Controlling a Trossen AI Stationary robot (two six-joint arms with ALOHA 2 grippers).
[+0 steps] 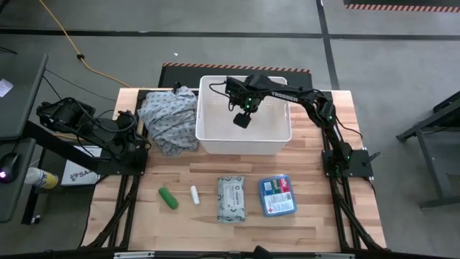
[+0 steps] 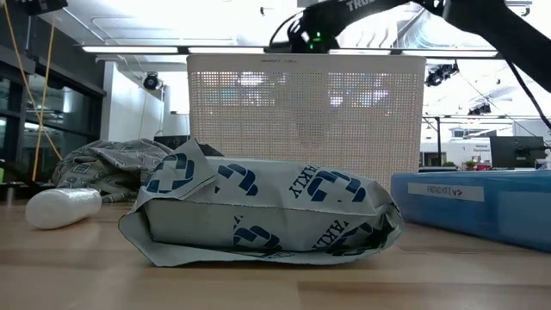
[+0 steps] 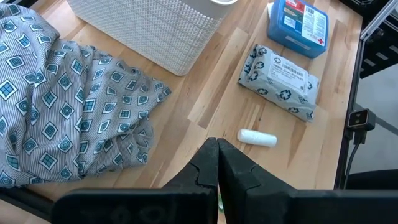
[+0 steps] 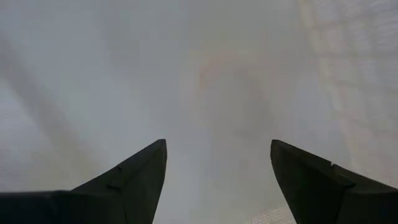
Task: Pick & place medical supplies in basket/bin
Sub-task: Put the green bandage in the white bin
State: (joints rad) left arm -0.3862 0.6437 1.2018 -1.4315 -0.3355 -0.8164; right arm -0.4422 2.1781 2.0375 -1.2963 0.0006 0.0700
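Basket (image 1: 215, 140) lies directly beneath the right end effector (image 1: 241, 119), fingers apart, empty; left end effector (image 3: 217, 163) together.

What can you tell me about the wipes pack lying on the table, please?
The wipes pack is a flat, soft pouch of crinkled grey-white film printed with dark blue emblems and lettering, with a pale label on its top face. It looks sealed and lies flat on the wooden table, in front of the white basket, between the white tube and the blue box. It touches only the table; neither gripper is near it.
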